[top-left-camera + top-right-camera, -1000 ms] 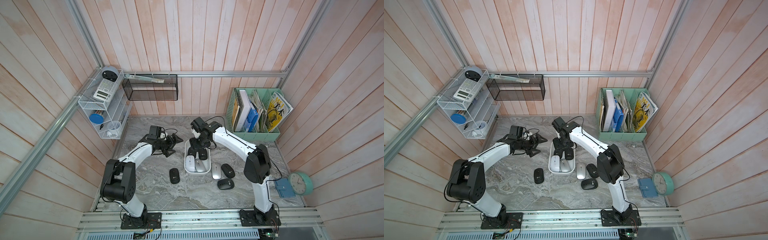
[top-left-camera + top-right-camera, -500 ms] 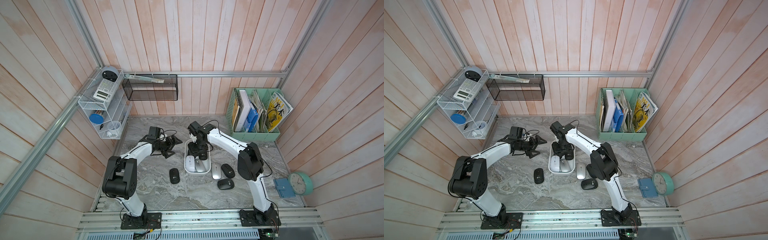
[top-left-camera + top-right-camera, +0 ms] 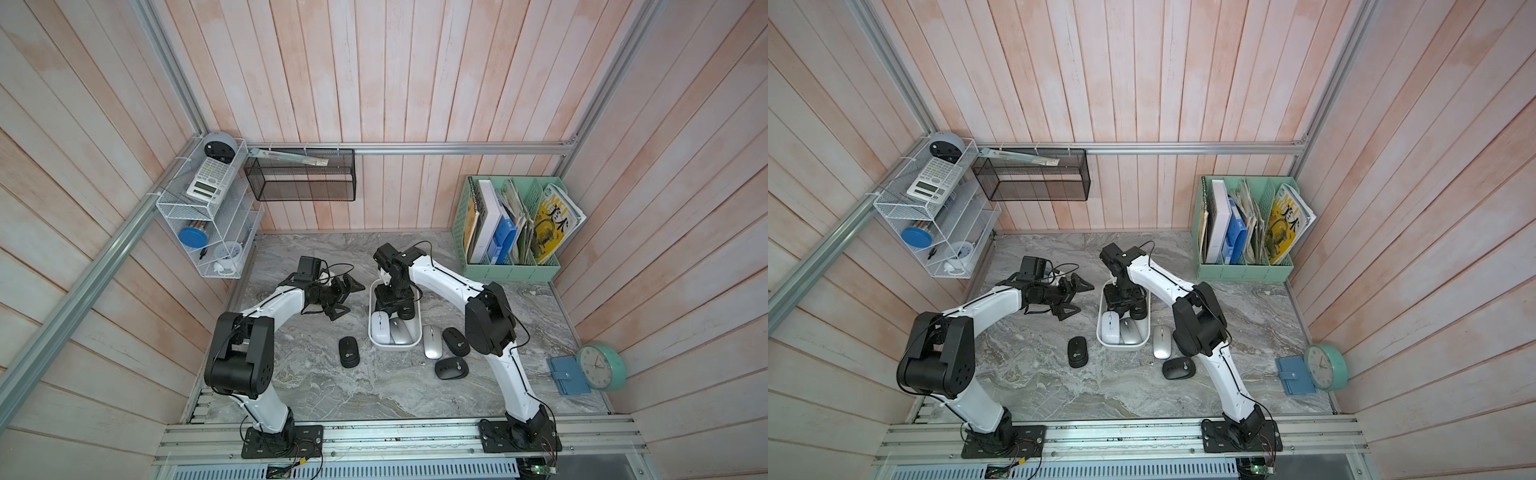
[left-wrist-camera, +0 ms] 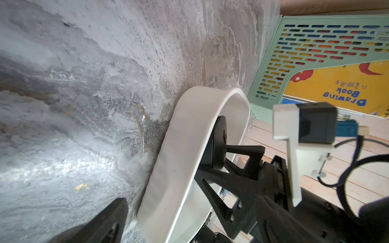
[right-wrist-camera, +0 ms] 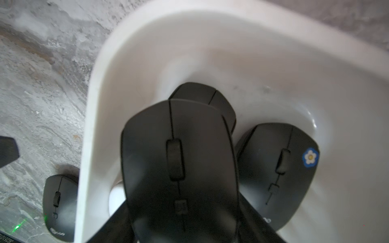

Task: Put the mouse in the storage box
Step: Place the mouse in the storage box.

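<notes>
Mouse [image 5: 179,164] clenched in right pincer [image 3: 390,303], lengthwise along storage box [image 5: 92,105], buttons toward far end, left pincer [image 3: 349,300] released

A grey marbled tabletop [image 3: 374,386] is carrying a white rounded plastic tub [image 3: 395,345] directly under the right gripper [image 3: 388,305]. One black oval mouse [image 3: 348,352] is lying near the left gripper [image 3: 348,299]. A silver mouse [image 3: 432,353] and two more black mice [image 3: 456,341] [image 3: 451,368] are lying on the right gripper's outer side, beside the tub.

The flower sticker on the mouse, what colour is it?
The sticker is blue with a white, yellow-centred flower; right wrist view.
</notes>
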Available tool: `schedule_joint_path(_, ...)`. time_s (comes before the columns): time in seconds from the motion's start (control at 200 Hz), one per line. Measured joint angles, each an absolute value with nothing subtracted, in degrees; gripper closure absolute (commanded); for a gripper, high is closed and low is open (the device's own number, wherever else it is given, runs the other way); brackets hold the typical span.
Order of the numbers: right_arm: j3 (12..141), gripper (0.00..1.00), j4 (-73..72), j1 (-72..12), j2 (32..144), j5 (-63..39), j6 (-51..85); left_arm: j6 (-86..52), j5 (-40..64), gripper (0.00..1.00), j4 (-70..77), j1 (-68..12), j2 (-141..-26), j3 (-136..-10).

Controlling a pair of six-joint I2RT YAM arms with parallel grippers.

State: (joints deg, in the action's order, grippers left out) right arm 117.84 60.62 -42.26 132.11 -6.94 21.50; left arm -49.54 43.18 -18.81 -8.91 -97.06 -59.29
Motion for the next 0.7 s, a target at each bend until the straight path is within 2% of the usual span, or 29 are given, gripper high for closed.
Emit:
schedule_joint_path(0.48,121.7,0.4,62.4,-41.7,135.3,-6.9,21.6,-49.8,43.3,0.0,-18.4,-9.1,-95.9,-57.9)
schedule_joint_path(0.7,123.4,0.3,63.1,-41.6,136.2,-6.6,21.6,-49.8,43.3,0.0,-18.7,-9.3,-94.3,-56.9)
